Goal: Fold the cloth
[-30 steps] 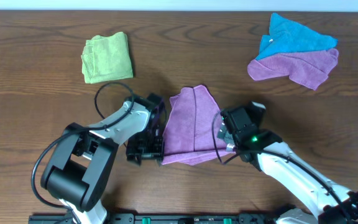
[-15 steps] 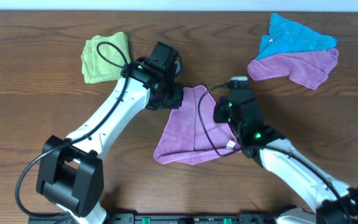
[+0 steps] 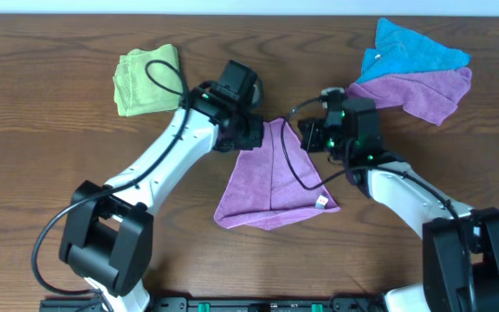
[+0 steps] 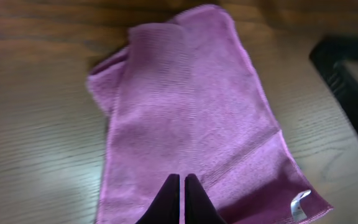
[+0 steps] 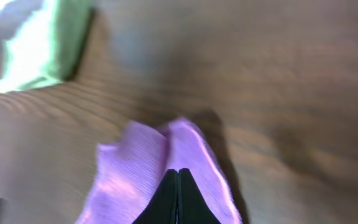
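While left gripper [image 4: 180, 178] is closed, cloth [image 4: 185, 106] lies folded.

Both arms are pictured reaching forward from the near edge and converging at the centre. The left arm [image 3: 158, 165] is stretched diagonally toward the right, with the left gripper [image 3: 251, 139] tipped downward at its end. The right arm [image 3: 405, 191] is angled toward the left, and the right gripper [image 3: 308, 139] is set near its counterpart but apart from it. In both wrist views the dark fingers [image 4: 169, 199] are seen pressed together at the tips.
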{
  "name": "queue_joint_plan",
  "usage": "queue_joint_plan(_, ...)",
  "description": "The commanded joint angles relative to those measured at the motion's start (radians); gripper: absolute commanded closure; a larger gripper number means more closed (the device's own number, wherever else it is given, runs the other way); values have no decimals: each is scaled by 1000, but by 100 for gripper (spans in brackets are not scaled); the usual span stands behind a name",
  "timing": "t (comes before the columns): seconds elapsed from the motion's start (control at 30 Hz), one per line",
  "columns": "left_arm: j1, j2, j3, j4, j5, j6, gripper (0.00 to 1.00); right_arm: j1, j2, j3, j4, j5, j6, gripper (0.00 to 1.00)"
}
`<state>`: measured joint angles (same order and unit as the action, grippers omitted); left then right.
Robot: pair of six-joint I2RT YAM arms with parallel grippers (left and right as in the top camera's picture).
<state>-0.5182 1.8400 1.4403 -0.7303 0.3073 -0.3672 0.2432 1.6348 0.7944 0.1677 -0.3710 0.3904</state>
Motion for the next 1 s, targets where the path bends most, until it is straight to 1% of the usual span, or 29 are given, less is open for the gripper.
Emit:
queue_joint_plan(0.0,-32,56,-16,9,8,-8,94,-8,20,40,-15,-80,27,99)
queue_joint_plan(0.2,-56,148,-16,3,6,-7,94,-8,125,53,-33,-148,70,99)
queue_joint_plan(0.37,-56,161,-16,2,-28,-7,94,-8,194,64,-29,-179,73,99)
queue_joint_plan(0.47,-58,163,-16,2,-49,-7,94,-8,202,64,-24,-179,73,99)
queue_joint_plan(0.63,-58,163,-16,-14,-59,-7,94,-7,202,64,-33,-132,71,99)
queue_joint_plan(0.97,-58,168,-20,-31,-87,-7,94,-6,222,64,-89,-55,19,99)
